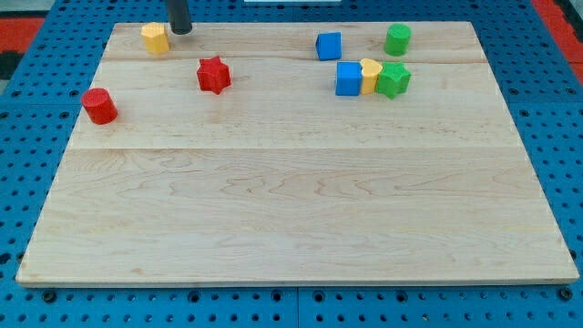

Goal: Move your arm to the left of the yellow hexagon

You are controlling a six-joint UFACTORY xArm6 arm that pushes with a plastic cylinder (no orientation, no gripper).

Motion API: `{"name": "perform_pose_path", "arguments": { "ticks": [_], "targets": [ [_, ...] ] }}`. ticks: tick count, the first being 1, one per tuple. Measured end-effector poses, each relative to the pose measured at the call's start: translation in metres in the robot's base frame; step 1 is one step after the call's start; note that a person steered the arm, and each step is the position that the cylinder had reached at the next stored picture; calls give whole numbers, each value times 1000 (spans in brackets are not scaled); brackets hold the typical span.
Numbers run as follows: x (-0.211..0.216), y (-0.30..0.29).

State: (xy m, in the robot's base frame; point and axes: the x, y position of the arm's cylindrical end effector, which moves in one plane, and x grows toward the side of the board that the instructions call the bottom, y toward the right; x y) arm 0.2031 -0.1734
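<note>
Eight small blocks sit on the wooden desk [291, 210] as my tip [181, 32], a bare rod end holding nothing, rests at the upper left of the frame, just right of the yellow hexagon [156, 38]. To reach the hexagon's left side cleanly, the tip probably needs to swing around the block, likely below it, rather than cut straight across and shove it. A red star [213, 75] and red cylinder [99, 106] lie lower, so the detour should stay tight.
</note>
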Motion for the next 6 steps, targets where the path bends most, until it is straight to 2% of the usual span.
{"name": "perform_pose_path", "arguments": {
  "ticks": [2,3,4,5,6],
  "targets": [
    [6,21],
    [68,-2],
    [83,-80],
    [75,-131],
    [75,-131]
  ]
}}
